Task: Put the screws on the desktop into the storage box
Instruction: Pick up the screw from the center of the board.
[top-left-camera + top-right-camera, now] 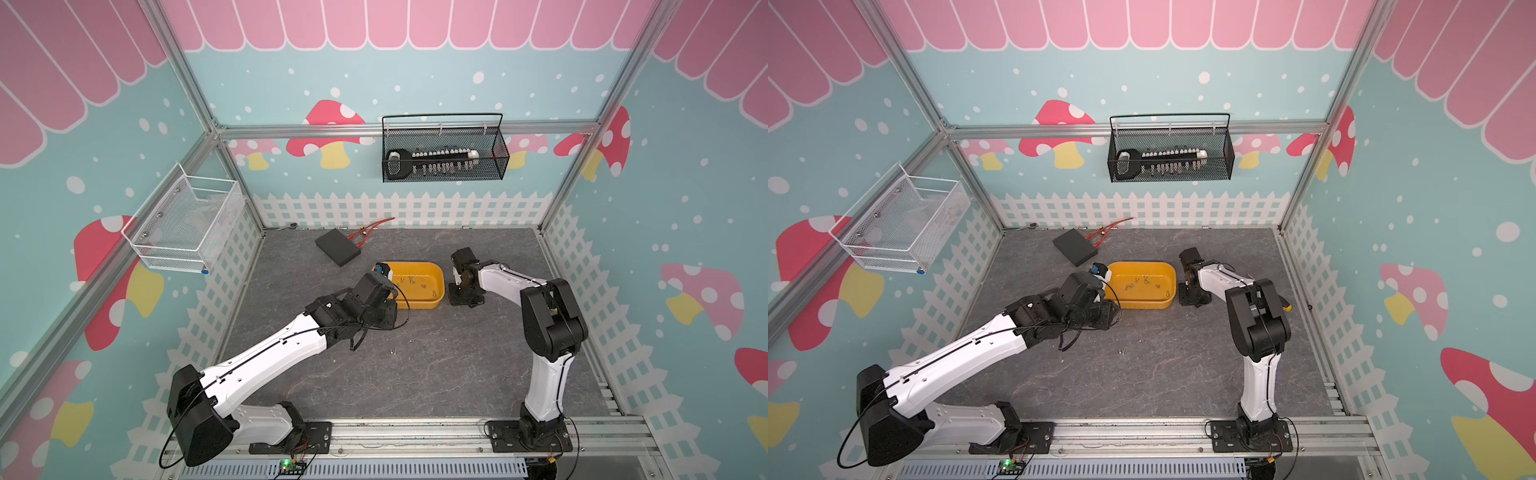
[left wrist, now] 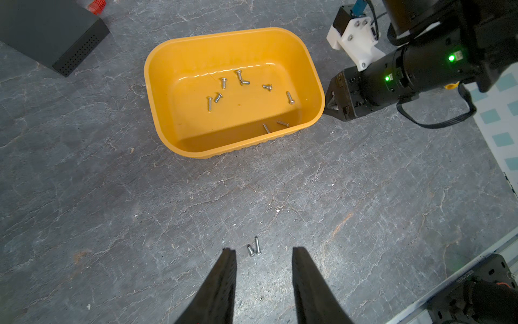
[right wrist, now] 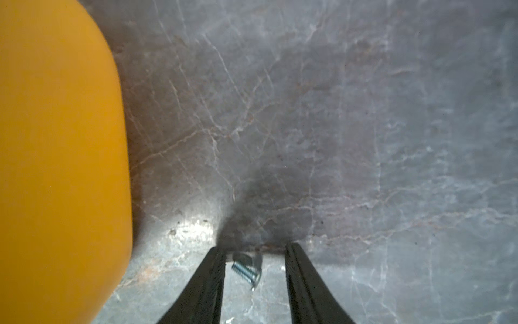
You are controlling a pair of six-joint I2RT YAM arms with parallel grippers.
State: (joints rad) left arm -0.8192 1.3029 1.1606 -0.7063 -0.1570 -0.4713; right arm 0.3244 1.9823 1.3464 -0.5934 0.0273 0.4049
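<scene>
The yellow-orange storage box (image 1: 415,302) (image 2: 157,92) stands mid-desktop (image 1: 436,374) with several silver screws (image 2: 241,82) lying in it. Two more screws (image 2: 254,248) (image 1: 394,351) (image 1: 1122,351) lie side by side on the desktop in front of the box. My left gripper (image 2: 263,251) hovers open just short of them, with nothing between its fingers. Low over the desktop, at the box's right end, my right gripper (image 3: 255,248) (image 1: 465,297) (image 2: 330,102) stands open. One screw (image 3: 246,272) lies loose on the surface between its fingers, nearer one of them. The box's orange wall (image 3: 56,154) is close beside it.
A flat black box (image 1: 337,247) lies at the back left with red cables (image 1: 370,230) behind it. A black mesh basket (image 1: 442,160) holding a socket rail hangs on the back wall. A white wire basket (image 1: 187,226) hangs on the left wall.
</scene>
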